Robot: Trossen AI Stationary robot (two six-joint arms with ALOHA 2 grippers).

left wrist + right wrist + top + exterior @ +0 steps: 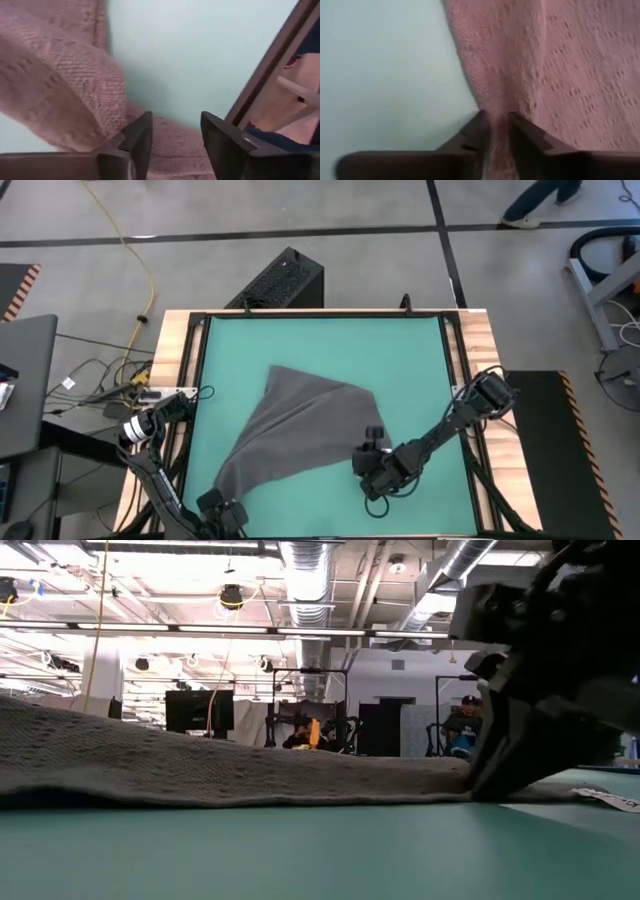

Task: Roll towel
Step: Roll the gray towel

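Note:
The dark grey towel (290,425) lies spread on the green mat (400,350), running from the middle toward the near left corner. It also shows in the low view (200,765), with a white tag (610,798) at the right. My right gripper (372,440) is at the towel's right near edge, shut on the cloth (560,75). My left gripper (222,502) is at the towel's near left end. It is open, with its fingers on either side of that end (170,147). I cannot tell whether it touches the cloth. My right gripper pinches a small raised fold at the towel's edge (498,116) between its two fingers. The fingers come low over the mat from the table's right near side. The rest of the towel has raised folds toward its near left end, and the cloth puckers toward the fingers.
A black rail and wooden frame (180,380) border the mat on all sides. The black rail shows close to my left gripper (270,65). A black box (280,280) stands beyond the far edge. Bare mat lies far and right of the towel. A person (462,725) sits far behind.

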